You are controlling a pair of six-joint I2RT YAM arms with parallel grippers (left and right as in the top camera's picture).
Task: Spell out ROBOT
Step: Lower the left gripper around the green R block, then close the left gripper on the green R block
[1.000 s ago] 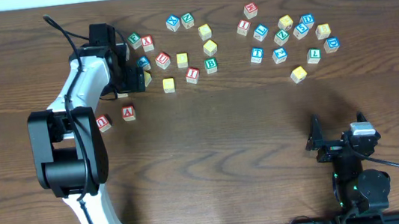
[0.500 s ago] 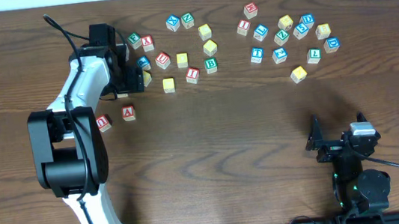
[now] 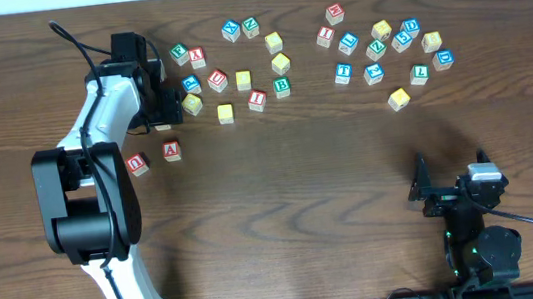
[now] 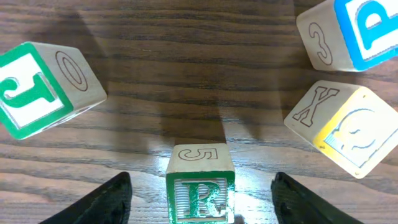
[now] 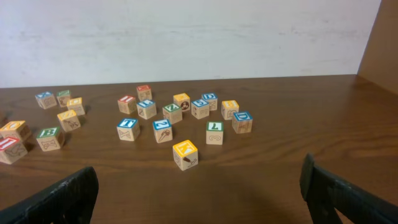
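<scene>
A wooden cube with a green R (image 4: 200, 193) stands between the fingers of my left gripper (image 4: 202, 202), which is open with a gap on each side. In the overhead view that gripper (image 3: 169, 108) is at the left end of the cube scatter and covers the R cube. The green B cube (image 3: 282, 87) and the blue T cube (image 3: 342, 73) lie further right, with plain yellow-faced cubes (image 3: 225, 114) (image 3: 243, 80) among them. My right gripper (image 3: 442, 190) (image 5: 199, 199) rests open at the near right, holding nothing.
Close round the R cube are a green J cube (image 4: 46, 87), a blue-lettered cube (image 4: 348, 31) and a yellow-faced cube (image 4: 342, 127). Red-lettered cubes (image 3: 171, 150) (image 3: 137, 163) lie nearer, left of centre. A second cluster of cubes (image 3: 405, 38) is at the far right.
The left arm has shifted a little to the left, uncovering more of a yellow cube beside it, and its jaws have narrowed. The right arm has not moved.
</scene>
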